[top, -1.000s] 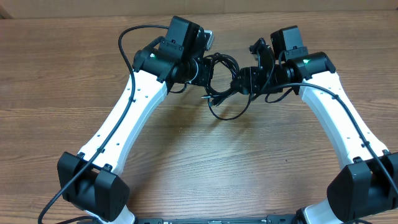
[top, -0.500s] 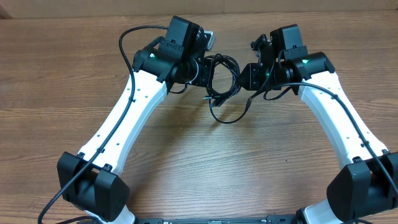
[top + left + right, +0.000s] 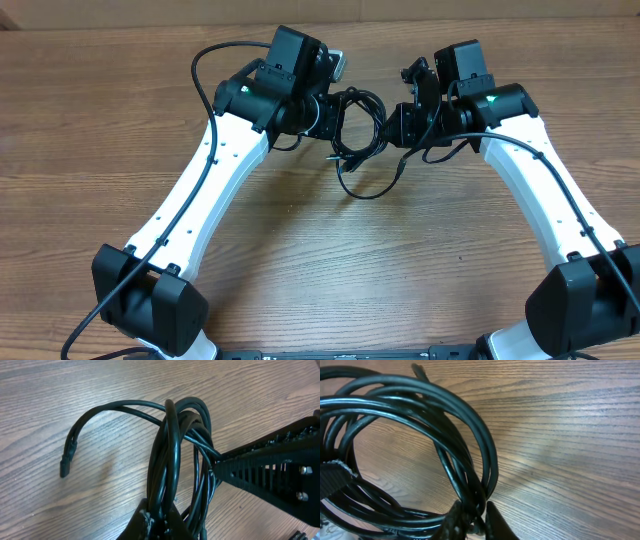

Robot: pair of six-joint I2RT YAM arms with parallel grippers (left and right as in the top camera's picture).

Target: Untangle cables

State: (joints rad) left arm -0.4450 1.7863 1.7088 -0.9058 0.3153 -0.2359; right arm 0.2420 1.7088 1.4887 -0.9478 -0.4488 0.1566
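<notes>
Cables (image 3: 169, 440) hang bunched near the middle of the far edge of the tabletop (image 3: 320, 270). The left gripper (image 3: 159, 521) and right gripper (image 3: 471, 519) each clamp opposite sides of the coil, probably to draw the loops apart.

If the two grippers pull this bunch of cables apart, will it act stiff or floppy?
Probably floppy: the cables curve in slack loops between the left gripper and right gripper. Likely light, since each pinch holds several strands. The loose plug end may drag and swing, and the overlapping loops could snag rather than slide free.
</notes>
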